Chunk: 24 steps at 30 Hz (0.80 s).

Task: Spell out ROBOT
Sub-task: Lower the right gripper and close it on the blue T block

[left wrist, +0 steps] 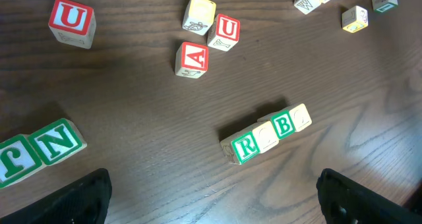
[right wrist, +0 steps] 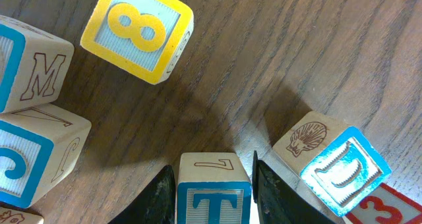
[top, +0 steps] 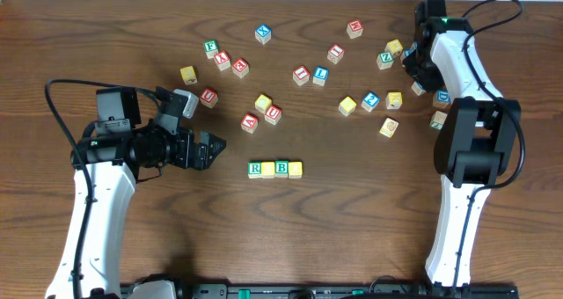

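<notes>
A row of four cubes lies at the table's middle: green R point(top: 255, 168), a yellow-faced cube point(top: 268, 168), green B point(top: 281, 168) and a second yellow-faced cube point(top: 295, 168). The left wrist view shows the same R point(left wrist: 245, 147) and B point(left wrist: 284, 125). My left gripper point(top: 215, 148) hovers just left of the row, wide open and empty, its fingers point(left wrist: 79, 201) far apart. My right gripper point(top: 413, 66) is at the far right among loose cubes. It is part open around the blue T cube point(right wrist: 213, 191), one finger at each side.
Loose letter cubes are scattered across the far half of the table. Red A point(left wrist: 192, 58) and U point(left wrist: 226, 30) lie behind the row, and a green N cube point(left wrist: 60, 141) is near the left arm. A yellow 8 cube point(right wrist: 137, 31) and a blue-faced cube point(right wrist: 343, 168) crowd the T.
</notes>
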Available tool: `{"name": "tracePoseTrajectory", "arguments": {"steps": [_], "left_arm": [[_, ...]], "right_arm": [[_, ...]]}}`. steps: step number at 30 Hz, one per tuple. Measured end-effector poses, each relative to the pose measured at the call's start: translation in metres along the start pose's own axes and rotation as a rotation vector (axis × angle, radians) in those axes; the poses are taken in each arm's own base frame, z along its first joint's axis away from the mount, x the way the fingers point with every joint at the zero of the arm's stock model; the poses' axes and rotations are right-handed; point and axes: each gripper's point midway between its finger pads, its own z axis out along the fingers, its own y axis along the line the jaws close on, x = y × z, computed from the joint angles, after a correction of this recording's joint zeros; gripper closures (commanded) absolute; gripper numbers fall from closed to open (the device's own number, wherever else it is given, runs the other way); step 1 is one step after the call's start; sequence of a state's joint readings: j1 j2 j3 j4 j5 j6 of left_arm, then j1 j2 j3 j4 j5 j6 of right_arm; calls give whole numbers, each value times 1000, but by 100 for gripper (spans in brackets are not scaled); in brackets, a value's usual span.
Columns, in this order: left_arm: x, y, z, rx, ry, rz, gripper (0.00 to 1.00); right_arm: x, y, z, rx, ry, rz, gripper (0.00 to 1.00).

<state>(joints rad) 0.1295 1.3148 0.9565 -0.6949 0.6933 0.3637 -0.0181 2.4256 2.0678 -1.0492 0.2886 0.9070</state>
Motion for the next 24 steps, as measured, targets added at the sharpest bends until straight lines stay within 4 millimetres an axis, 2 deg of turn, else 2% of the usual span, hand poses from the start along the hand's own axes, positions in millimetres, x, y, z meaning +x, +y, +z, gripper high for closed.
{"name": "tracePoseTrajectory", "arguments": {"steps": [5,17,24], "left_arm": [[0,0,0,0,0,0,2],[0,0,0,0,0,0,2],[0,0,0,0,0,0,2]], "right_arm": [[0,1,2,-2,-5,0,65],[3,0,10,-1,-5,-6,70],[2,1,10,-5,-10,-22,85]]}}
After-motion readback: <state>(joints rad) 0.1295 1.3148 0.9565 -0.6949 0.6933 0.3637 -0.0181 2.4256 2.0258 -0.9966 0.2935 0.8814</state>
